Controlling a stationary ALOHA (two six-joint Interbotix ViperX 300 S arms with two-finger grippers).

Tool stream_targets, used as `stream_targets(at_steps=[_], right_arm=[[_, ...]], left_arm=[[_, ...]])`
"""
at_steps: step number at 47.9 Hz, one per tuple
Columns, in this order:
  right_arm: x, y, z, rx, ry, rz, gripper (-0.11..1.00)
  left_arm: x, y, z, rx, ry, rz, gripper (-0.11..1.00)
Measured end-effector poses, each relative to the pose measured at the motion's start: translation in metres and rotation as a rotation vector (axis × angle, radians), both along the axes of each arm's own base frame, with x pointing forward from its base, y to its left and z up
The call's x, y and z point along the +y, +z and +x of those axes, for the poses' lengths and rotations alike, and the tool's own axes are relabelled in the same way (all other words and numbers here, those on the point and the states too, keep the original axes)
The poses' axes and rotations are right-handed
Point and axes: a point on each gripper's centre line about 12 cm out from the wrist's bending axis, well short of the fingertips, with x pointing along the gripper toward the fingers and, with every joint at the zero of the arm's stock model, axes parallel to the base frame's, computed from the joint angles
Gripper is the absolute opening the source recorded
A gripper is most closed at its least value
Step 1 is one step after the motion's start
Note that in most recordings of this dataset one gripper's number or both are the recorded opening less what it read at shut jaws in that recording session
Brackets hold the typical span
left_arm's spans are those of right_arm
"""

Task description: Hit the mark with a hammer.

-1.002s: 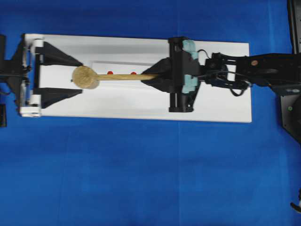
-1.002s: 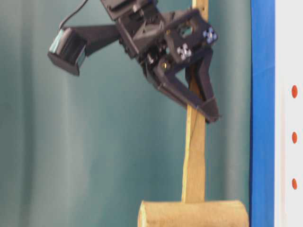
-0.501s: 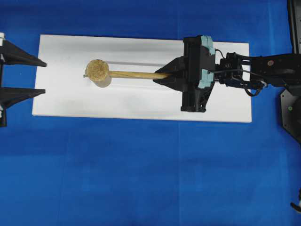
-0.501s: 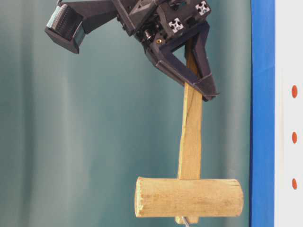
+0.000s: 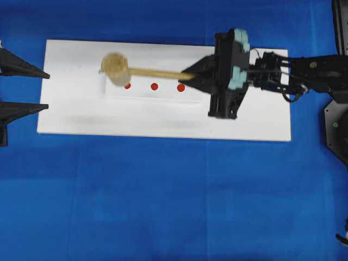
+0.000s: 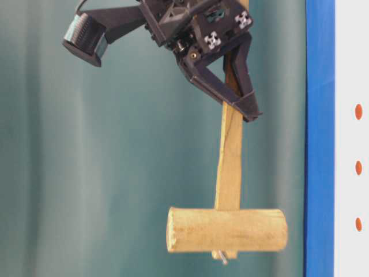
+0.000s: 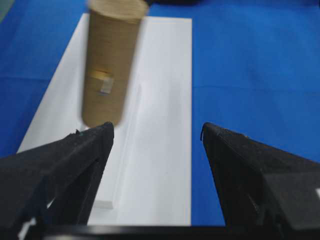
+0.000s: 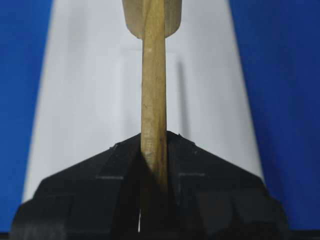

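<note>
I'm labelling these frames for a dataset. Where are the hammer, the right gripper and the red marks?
hammer [image 5: 115,67]: overhead view, on its cylindrical head.
right gripper [image 6: 245,109]: table-level view, at the fingertips clamping the handle.
red marks [image 5: 154,86]: overhead view, on the middle one of three dots.

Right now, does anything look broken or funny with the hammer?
Nothing looks broken. The right gripper holds the hammer by its handle, head raised off the white board near the red dots. A small metal bit pokes out of the head's end; that's the only oddity.
</note>
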Motion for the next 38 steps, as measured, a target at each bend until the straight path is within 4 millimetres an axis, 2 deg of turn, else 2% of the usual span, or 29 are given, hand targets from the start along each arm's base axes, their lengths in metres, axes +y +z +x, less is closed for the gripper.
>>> stream_targets(at_steps=[14,19,33,38], right_arm=[[-0.002,-0.001,0.0,0.002,-0.005,0.0,0.02],[-0.002,-0.007,0.002,0.016,-0.008,0.006,0.02],[-0.003,-0.069,0.01,0.18,-0.052,0.097,0.02],[-0.002,-0.075,0.009,0.204,-0.054,0.11,0.02]], left_arm=[[0.0,-0.001,0.0,0.001,0.0,-0.002,0.68],[0.0,-0.001,0.0,0.002,-0.002,0.0,0.68],[0.0,-0.001,0.0,0.003,0.0,0.0,0.68],[0.0,-0.001,0.0,0.003,0.0,0.0,0.68]])
